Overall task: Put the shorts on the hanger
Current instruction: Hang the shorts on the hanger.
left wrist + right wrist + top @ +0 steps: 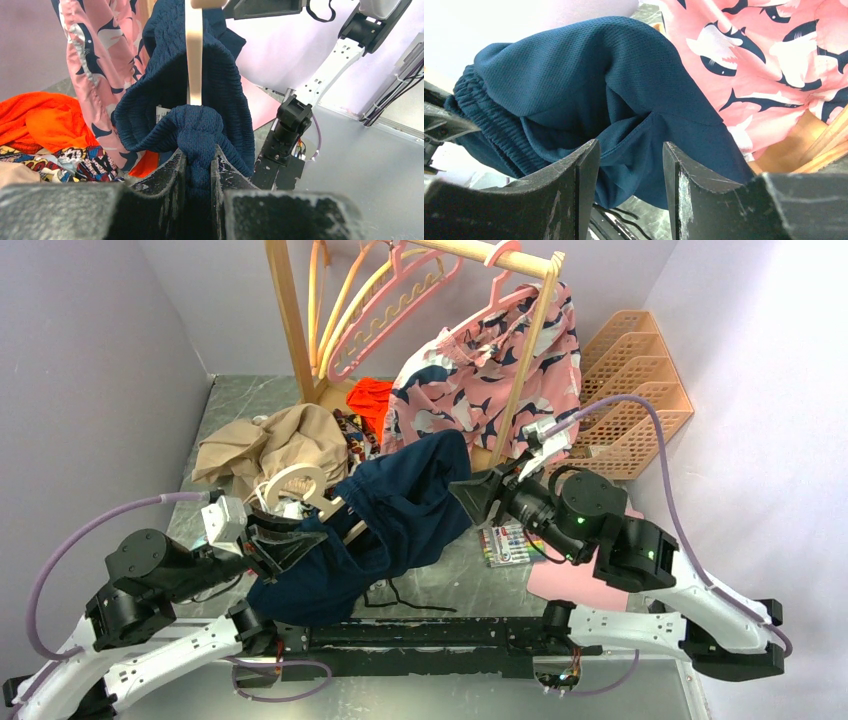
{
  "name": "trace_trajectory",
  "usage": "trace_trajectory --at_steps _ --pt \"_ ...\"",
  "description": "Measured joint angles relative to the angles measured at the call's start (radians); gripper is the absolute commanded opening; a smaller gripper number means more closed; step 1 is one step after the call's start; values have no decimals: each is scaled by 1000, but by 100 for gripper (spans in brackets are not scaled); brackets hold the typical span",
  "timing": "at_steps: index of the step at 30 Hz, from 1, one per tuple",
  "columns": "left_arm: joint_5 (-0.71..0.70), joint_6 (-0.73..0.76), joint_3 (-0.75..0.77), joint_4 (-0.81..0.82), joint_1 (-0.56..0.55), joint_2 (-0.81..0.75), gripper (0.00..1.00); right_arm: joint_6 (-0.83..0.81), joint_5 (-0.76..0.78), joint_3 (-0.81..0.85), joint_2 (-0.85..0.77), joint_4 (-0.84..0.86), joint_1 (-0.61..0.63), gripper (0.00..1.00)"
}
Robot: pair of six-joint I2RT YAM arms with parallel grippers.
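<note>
Pinched tight in my left gripper [200,150] is a bunch of the plain navy fabric shorts [200,125], and only this wrist view shows the pale cream wooden hanger's [194,55] bar rising straight from it. Seen from above, the shorts stretch over the grey bench [480,585], long axis slanting up-right toward my right gripper [631,147], fingers spread.

**Clutter around the rack**

At the back you have a wooden clothes rack [288,330]. Pink hangers [392,308], a yellow hanger [345,300] and pink shark-print shorts [480,370] hang from its rail. A tan garment [265,445] lies heaped at its foot beside an orange cloth [372,397]. To your right stands a peach slotted organizer [632,390], and a box of markers [505,543] lies beside a pink sheet [570,585].
</note>
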Motion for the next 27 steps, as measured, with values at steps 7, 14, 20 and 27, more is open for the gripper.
trace_trajectory --at_steps 7,14,20,27 --pt "-1 0 6 -12 0 2 7 35 44 -23 16 47 0 53" --pt "0 0 15 -13 0 6 7 62 89 -33 44 66 0 51" --pt "0 0 16 -14 0 14 7 74 91 -39 99 81 0 23" --pt "1 5 34 -41 0 27 7 66 94 -48 79 93 0 0"
